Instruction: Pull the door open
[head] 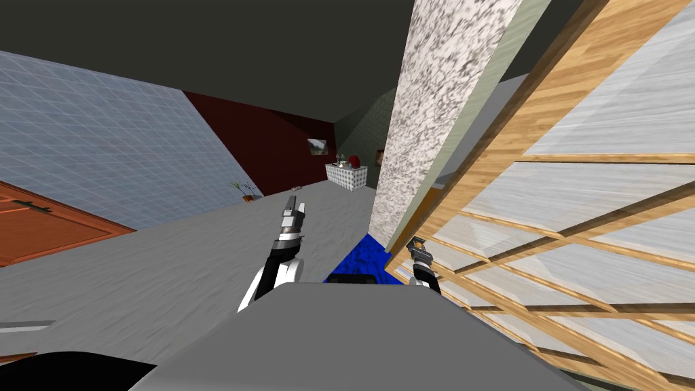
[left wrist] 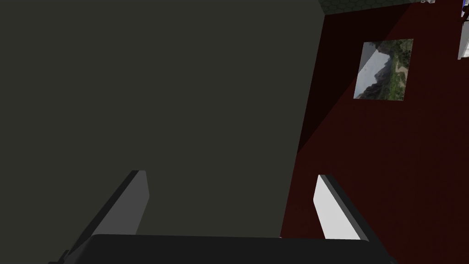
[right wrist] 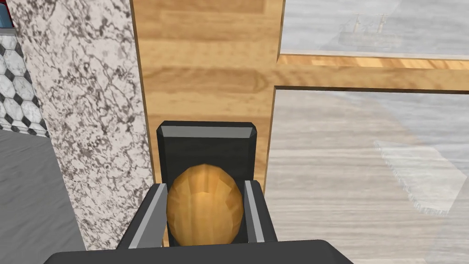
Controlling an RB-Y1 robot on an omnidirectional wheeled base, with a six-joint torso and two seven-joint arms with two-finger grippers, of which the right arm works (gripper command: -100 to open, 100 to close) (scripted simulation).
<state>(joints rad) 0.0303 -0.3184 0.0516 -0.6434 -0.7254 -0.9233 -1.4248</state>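
A wooden door [head: 543, 129] with frosted glass panes fills the right side of the head view, its knob side beside a speckled stone wall edge [head: 434, 115]. In the right wrist view its pale wood stile [right wrist: 206, 68] carries a dark plate [right wrist: 206, 142] with a rounded golden-brown knob [right wrist: 204, 206]. My right gripper [right wrist: 204, 206] is shut on that knob, one finger [right wrist: 153, 215] pressing each side; in the head view the right gripper [head: 415, 246] sits at the door's edge. My left gripper [head: 293, 207] is raised in front of me, and its fingers [left wrist: 336, 211] stand open with nothing between them.
A blue patch of floor [head: 360, 261] lies at the foot of the stone wall. An orange door [head: 41, 224] is at the far left. A white tiled counter [head: 346, 175] with small items stands far back by the dark red wall, with a potted plant [head: 246, 190] nearby on grey floor.
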